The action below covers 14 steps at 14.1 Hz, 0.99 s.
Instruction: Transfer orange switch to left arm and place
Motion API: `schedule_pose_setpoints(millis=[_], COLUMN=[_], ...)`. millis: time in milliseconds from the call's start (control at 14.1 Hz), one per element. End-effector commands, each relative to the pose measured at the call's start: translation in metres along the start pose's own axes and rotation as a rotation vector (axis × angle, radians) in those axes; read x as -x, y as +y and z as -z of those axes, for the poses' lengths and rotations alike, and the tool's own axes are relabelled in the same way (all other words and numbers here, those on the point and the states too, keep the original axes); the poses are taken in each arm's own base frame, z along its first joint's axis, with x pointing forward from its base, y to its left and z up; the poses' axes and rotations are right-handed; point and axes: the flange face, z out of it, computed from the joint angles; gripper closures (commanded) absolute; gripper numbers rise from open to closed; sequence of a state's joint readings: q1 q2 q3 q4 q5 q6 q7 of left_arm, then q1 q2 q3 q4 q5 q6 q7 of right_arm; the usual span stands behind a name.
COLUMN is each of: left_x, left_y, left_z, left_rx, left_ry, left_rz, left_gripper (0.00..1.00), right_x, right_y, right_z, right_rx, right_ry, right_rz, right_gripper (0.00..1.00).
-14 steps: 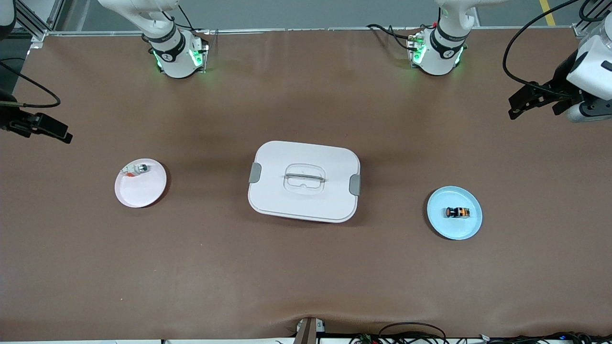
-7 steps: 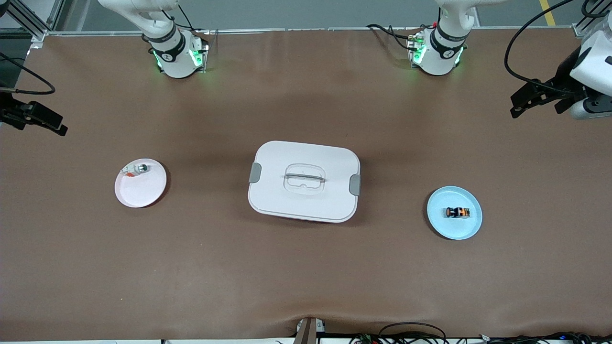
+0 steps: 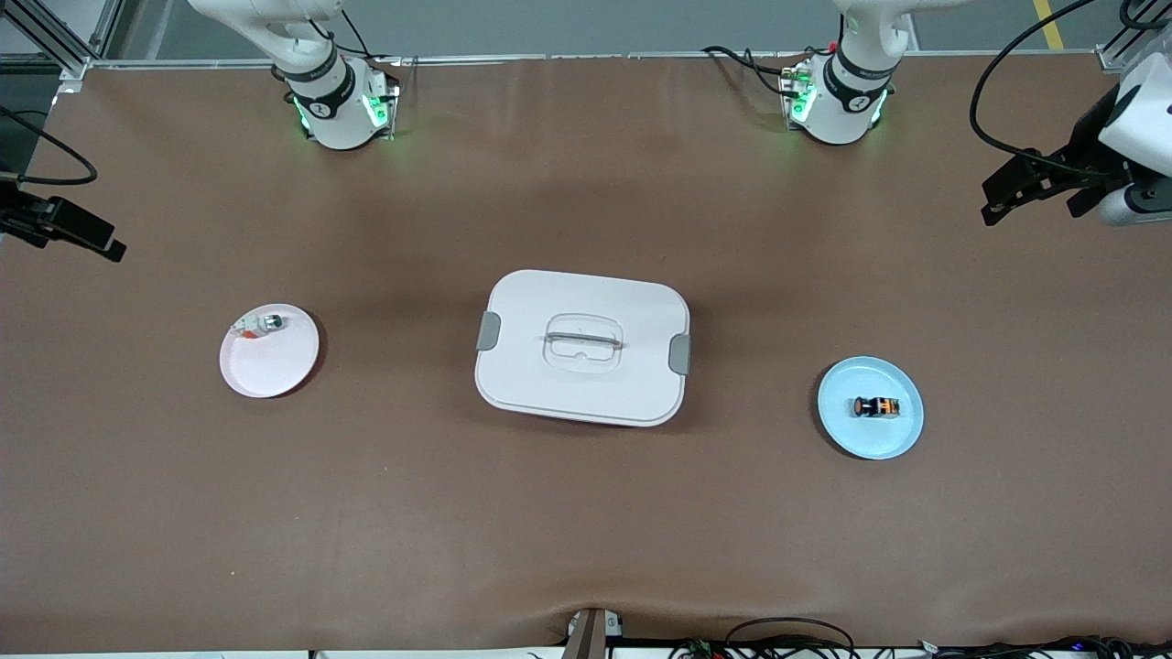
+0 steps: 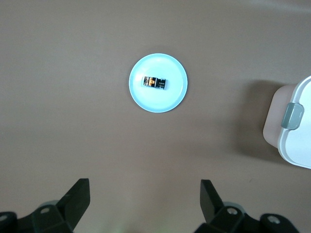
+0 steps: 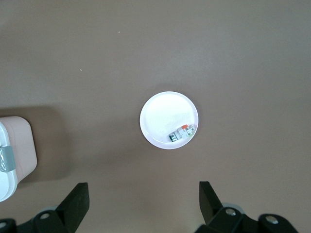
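Note:
The orange switch lies on its side on a light blue plate toward the left arm's end of the table; the left wrist view shows the switch well below. The white box sits mid-table with its lid clipped on. High over bare table at the left arm's end, my left gripper is open and empty. My right gripper is also open and empty, over bare table at the right arm's end.
A pink plate toward the right arm's end holds a small silver-and-white part. The box's corner shows in both wrist views. Cables run along the table's front edge.
The right gripper has drifted a little outward toward its own end of the table, both still open. The switch, plates and box have not moved.

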<state>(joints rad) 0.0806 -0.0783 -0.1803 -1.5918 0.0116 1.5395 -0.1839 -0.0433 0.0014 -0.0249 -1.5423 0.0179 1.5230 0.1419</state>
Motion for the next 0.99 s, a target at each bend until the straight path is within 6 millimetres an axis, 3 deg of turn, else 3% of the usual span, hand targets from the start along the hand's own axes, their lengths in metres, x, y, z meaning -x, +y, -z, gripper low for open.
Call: schedule_pose_setpoints(millis=[0,495,919], left_x=[-0.004,-0.005,-0.005], left_y=[-0.011,-0.012,-0.012], left_z=[0.004,0.004,0.004], left_rx=[-0.004,-0.003,-0.003], left_ry=[0.002,0.002,0.000], left_rz=[0.005,0.007,0.005], left_gripper=[0.00,0.00,0.00], right_x=[0.021,0.038,0.039], right_y=[0.003,0.000,-0.001], right_z=[-0.001,-0.006,-0.006], right_rx=[-0.015,-0.009,0.021], right_ry=[-0.006,0.029,0.036], right_rz=[-0.008,0.036,0.067], right_gripper=[0.00,0.00,0.00])
